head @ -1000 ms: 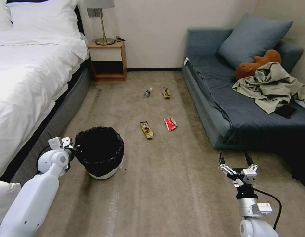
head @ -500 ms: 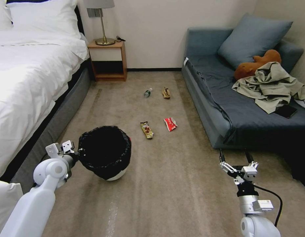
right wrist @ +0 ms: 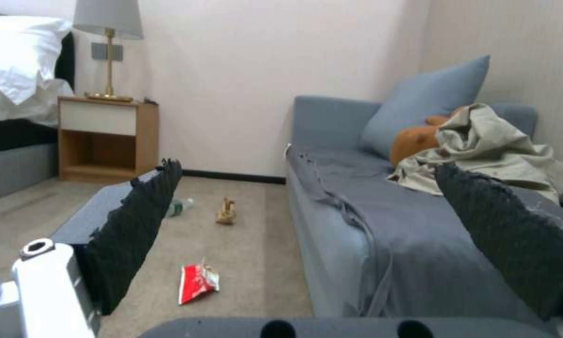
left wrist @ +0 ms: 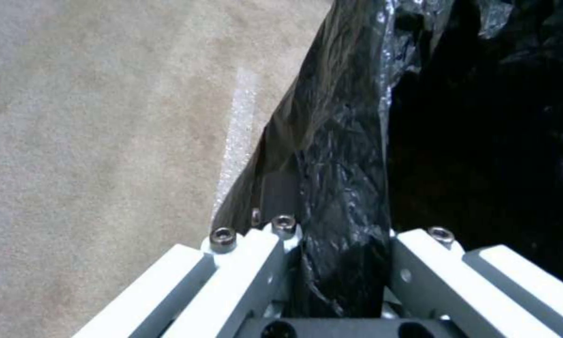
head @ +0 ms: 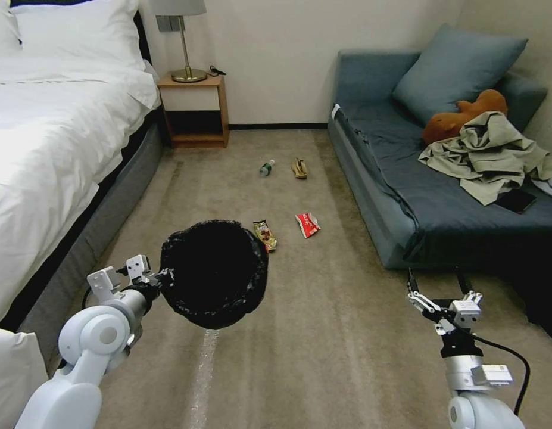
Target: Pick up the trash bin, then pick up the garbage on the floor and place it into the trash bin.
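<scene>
Our left gripper (head: pixel 159 277) is clamped on the rim of the trash bin (head: pixel 213 274), its fingers (left wrist: pixel 256 263) pinching the crinkled black liner between them, and the bin hangs clear of the carpet (head: pixel 323 345), tilted so that its dark mouth faces up toward our head camera. Taking the bin as our mark: the snack bar wrapper (head: pixel 265 235) lies on the carpet just beyond its far rim, partly overlapped by that rim in the head view; the red-white packet (head: pixel 308 224) lies a little farther off toward the sofa (head: pixel 383 196); the small green bottle (head: pixel 266 168) and the tan scrap (head: pixel 299 168) lie well beyond the bin, side by side, toward the far wall and the nightstand (head: pixel 194 110). The bed (head: pixel 49 149) runs along the bin's left. Our right gripper (head: pixel 443 285) hangs above the carpet well to the bin's right, near the sofa's front corner, its jaws spread wide and holding nothing.
</scene>
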